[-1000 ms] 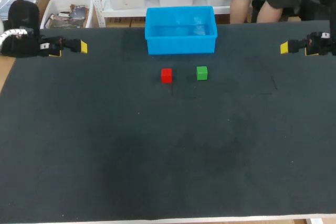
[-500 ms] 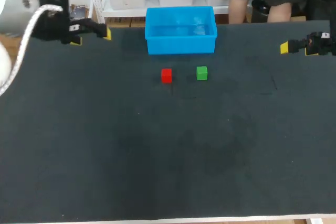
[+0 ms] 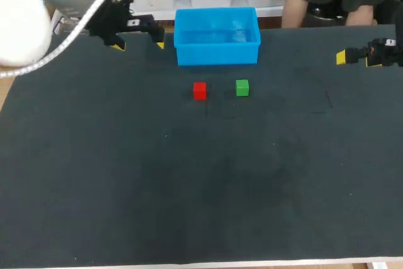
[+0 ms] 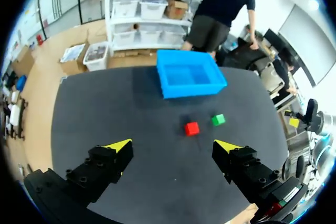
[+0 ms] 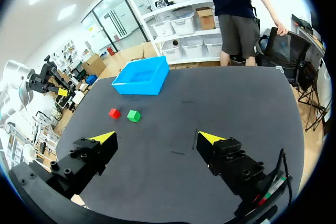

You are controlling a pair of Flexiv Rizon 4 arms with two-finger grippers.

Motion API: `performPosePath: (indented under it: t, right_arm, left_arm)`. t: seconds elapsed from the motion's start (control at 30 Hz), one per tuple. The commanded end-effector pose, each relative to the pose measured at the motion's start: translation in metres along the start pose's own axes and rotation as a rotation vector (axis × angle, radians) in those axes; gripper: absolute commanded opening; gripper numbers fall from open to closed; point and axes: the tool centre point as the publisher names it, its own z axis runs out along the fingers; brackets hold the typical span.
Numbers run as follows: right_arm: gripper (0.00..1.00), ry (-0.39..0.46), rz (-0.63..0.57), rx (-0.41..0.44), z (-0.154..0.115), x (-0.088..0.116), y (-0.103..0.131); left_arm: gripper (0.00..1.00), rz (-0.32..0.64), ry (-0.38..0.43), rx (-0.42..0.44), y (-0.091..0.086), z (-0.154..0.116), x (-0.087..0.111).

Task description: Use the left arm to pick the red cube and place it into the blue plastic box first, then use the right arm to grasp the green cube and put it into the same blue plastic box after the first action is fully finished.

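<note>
Head view: the red cube (image 3: 199, 91) and green cube (image 3: 242, 87) sat side by side, not touching, on the black table (image 3: 189, 193) at upper centre, just below the blue box (image 3: 217, 53). The left gripper (image 3: 139, 45) hung at upper left beside the box. The right gripper (image 3: 343, 58) was at the right edge, its spread unclear there. The wrist views showed both grippers spread wide and empty, the cubes ahead of each.

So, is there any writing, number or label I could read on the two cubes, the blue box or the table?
There is no readable text on any of them.
Red cube: plain faces, no print.
Green cube: plain faces, no print.
Blue box: no label shows on its walls.
Table: only a few thin faint lines, not letters or numbers.
</note>
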Motion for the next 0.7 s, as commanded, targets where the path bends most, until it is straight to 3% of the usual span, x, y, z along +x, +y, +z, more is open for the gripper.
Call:
performPosePath:
  t: [0.03,0.2,0.37,0.7]
  right_arm:
    - [1.0,0.0,0.0,0.002,0.001,0.0,0.0]
    - [1.0,0.0,0.0,0.002,0.001,0.0,0.0]
    - [1.0,0.0,0.0,0.002,0.001,0.0,0.0]
    - [1.0,0.0,0.0,0.002,0.001,0.0,0.0]
  left_arm:
    - [1.0,-0.006,0.108,-0.196,-0.014,0.01,-0.011]
    - [1.0,-0.072,0.158,-0.212,-0.027,0.019,-0.015]
    - [1.0,-0.147,0.17,-0.147,-0.044,0.023,-0.021]
    - [1.0,-0.147,0.17,-0.147,-0.044,0.023,-0.021]
